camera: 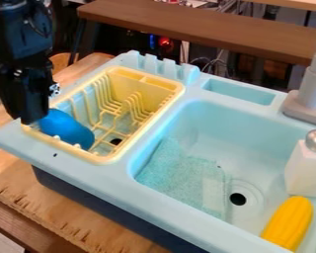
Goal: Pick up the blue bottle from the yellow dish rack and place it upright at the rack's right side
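Note:
At the upper left, my black gripper (34,117) hangs over the left corner of the yellow dish rack (106,158). Right beside its lower end, a smooth, rounded blue object (69,130) lies in the rack's near left part; I cannot tell whether the two touch. In the light blue sink (193,114) to the right, a yellow corn cob (289,223) rests near the bottom right. A white shaker with a silver top (305,170) stands behind the corn. A teal cloth (180,173) lies on the left side of the basin, beside the drain.
A grey faucet (311,94) rises at the sink's right rear. Raised notches (157,65) line the back edge behind the rack. A brown wooden shelf (200,27) crosses behind the sink unit, which sits on a wooden table (61,210).

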Available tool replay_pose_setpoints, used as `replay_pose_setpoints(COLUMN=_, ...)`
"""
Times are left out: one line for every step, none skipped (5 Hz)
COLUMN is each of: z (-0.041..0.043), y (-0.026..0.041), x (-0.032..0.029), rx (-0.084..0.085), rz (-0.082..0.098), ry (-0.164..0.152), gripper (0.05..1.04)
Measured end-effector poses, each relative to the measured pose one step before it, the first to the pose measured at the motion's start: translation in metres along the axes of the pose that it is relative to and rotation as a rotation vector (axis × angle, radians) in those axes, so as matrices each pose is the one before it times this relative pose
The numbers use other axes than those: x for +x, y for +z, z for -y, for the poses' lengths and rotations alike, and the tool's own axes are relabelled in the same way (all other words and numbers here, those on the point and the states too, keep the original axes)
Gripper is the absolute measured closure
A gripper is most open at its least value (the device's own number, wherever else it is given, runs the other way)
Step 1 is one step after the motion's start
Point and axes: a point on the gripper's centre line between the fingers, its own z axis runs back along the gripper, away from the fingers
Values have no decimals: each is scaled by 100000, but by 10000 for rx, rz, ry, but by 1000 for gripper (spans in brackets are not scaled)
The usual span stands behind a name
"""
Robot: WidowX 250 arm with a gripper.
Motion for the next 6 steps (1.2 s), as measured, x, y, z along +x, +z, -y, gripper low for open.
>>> replay_pose_setpoints(z=552, y=92, x=330, rx=80, rz=-268, ry=-208, gripper=734)
replay_pose_setpoints(z=555, y=780, x=953, rx=-99, rz=312, ry=-77, gripper=734)
replay_pose_setpoints(z=1358, y=1691, x=2808, rx=-260, rz=520, ry=-75, gripper=734)
replay_pose_setpoints(z=1255, y=1056, x=3462, rx=-69, rz=167, ry=188, gripper=734)
replay_pose_setpoints(z=1219, y=31, x=3404, rx=-167, rz=-311, ry=-139, gripper=734)
replay_pose_setpoints(z=647, y=-191, x=2423, rx=-154, rz=-508, ry=236, gripper=734)
